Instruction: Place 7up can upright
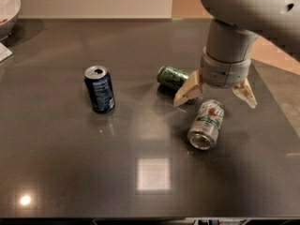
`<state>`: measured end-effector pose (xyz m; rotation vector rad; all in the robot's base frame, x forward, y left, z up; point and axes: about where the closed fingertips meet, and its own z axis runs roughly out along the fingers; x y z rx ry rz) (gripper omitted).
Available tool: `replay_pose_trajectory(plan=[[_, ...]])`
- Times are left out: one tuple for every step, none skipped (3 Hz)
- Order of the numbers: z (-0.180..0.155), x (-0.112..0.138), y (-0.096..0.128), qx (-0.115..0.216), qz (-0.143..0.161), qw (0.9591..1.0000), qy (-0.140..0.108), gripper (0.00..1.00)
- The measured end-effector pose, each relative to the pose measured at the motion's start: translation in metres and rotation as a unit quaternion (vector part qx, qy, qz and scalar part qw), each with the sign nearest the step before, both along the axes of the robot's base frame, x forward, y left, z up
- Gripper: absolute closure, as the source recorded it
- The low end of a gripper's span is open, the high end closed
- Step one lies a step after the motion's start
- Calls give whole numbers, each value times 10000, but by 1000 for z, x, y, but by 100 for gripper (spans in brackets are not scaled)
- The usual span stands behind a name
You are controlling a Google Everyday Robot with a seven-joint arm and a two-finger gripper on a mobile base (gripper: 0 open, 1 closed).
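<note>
On my feed, the arm (pixel 248 6) is a smooth light-grey shell with small dark recesses near its upper right. It narrows to a cylindrical wrist (pixel 230 41) ending in a ribbed collar (pixel 225 73). The claw (pixel 215 103), above the right half of the counter (pixel 70 163), carries two cream wedge-shaped fingers (pixel 187 92), spread apart.
</note>
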<state>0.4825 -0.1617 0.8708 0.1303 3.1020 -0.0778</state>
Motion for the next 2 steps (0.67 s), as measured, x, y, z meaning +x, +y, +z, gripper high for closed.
replay_pose_trajectory(plan=[[-15,-6,1,3,-407,9990,182,0],[-26,-10,4,3,-612,9976,322,18]])
